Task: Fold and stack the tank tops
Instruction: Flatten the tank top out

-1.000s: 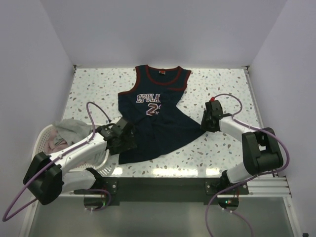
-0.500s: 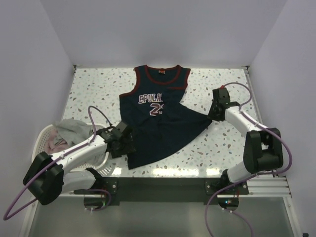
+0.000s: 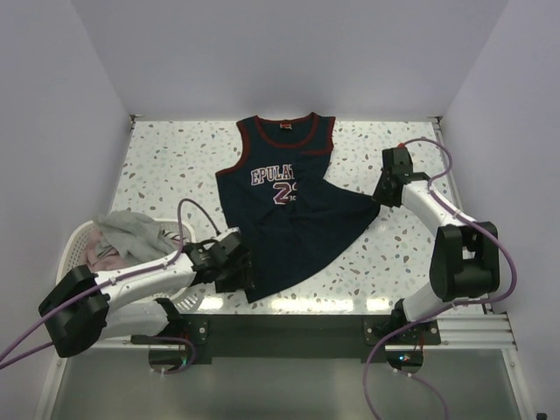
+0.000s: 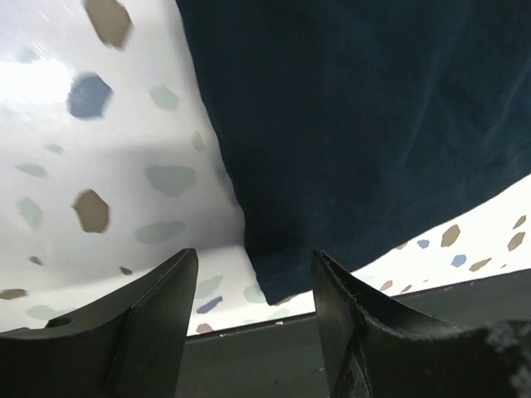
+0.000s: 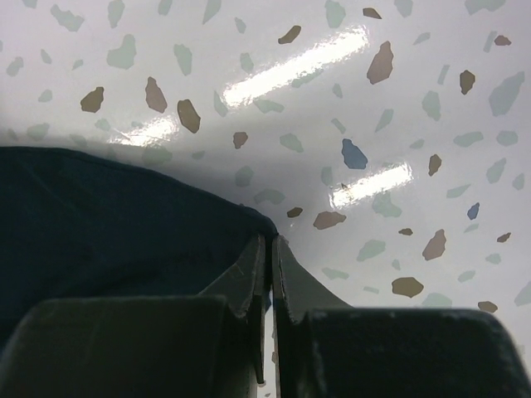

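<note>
A white table [image 3: 166,157] speckled with grey, brown and blue chips sits inside plain pale walls [image 3: 289,52]. At its near edge the left gripper [image 4: 253,254] hangs low with its fingers spread, the near left hem corner of the navy jersey [image 3: 289,219] lying in the gap between them, gripped by neither. Off the near left corner a white slotted basket [image 3: 77,234], partly hidden behind the left arm, holds a crumpled grey tank top [image 3: 131,229] over a bit of pale pinkish cloth [image 3: 105,256]; how many pieces lie in there cannot be told. The jersey lies face up mid-table, its white lettering cut short by a fold. The right gripper [image 5: 267,245], pressed together, pinches the jersey's right hem corner. The red-trimmed collar lies near the far wall.
</note>
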Robot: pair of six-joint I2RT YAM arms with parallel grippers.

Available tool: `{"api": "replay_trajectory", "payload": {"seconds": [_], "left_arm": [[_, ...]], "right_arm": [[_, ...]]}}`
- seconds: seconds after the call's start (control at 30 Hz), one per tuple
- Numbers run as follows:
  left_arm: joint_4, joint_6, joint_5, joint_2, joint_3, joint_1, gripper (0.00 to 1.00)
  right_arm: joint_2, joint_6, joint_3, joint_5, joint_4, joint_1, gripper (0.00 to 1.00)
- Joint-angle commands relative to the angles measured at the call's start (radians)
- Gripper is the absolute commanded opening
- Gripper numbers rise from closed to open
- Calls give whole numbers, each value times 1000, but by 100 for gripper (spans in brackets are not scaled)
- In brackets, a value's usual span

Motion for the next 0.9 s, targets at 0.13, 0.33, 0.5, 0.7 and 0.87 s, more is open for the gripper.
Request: {"api": "replay_trajectory", "payload": {"seconds": [0.13,0.33,0.5,0.7,0.87], "left_arm": [[-51,-250,-58,41,0,-123,63],[-44,-328,-53,156,47,-193,63],[-122,-401,-131,201,72,-220,58],[-179,-461,-216,172,66,-220,49],[-176,-484,-223,164,55,-220,51]], "right_arm": [[-25,-14,-8,-12,-4,-2,0],[-42,-8,-11,-37,-1,-2,0],[-74,-11,-9,-56,-9,-2,0],[-108,-14,-15,-84,-16,-2,0],[-125,-20,-15,-86,-24,-2,0]]}}
